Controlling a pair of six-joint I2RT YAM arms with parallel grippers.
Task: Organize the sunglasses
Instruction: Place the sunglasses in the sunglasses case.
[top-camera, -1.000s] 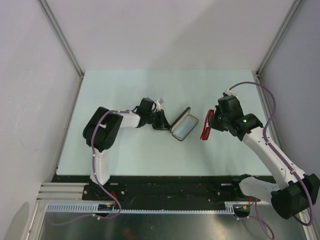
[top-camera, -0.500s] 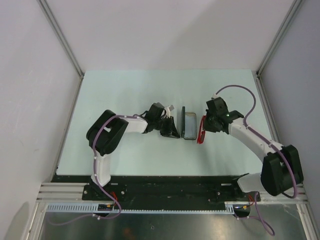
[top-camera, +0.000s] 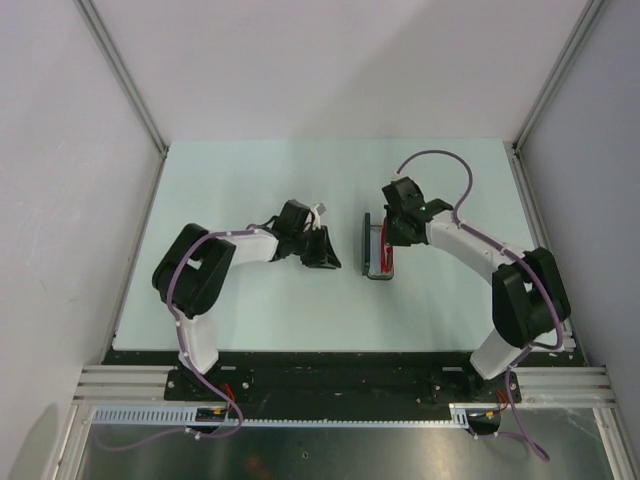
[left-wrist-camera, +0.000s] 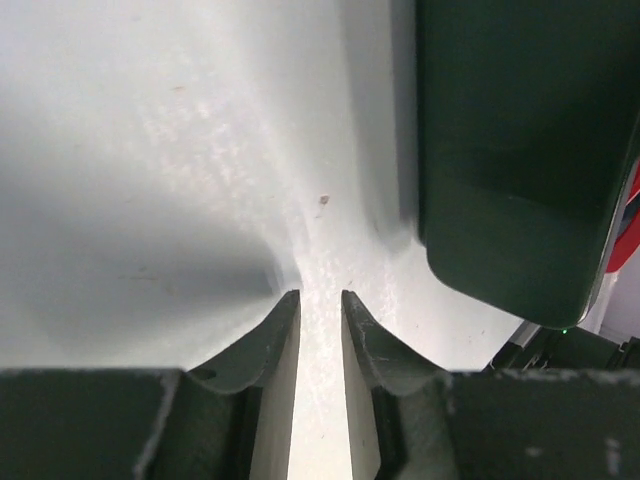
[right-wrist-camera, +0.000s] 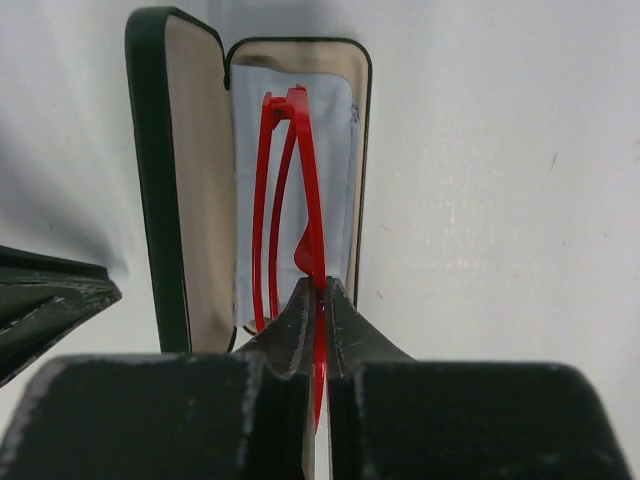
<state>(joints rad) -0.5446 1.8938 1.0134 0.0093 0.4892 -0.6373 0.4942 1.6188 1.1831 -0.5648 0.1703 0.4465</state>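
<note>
Red sunglasses (right-wrist-camera: 310, 255) pinched by the right gripper (right-wrist-camera: 322, 300), in the open black case (right-wrist-camera: 152, 180) near the bench (top-camera: 240, 180) centre; left gripper (left-wrist-camera: 320, 300) nearby, jaws narrowly apart, empty

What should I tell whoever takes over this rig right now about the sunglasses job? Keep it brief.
Left hand: slightly open, empty, low over the table beside the case, not touching it.
Right hand: shut on the sunglasses, holding them edge-up over the case's tray. Whether they touch the tray I cannot tell.
Done: the case is open with its lid upright, and the glasses are lined up with the tray.
Left: set the glasses down in the tray, release, withdraw, close the lid.
</note>
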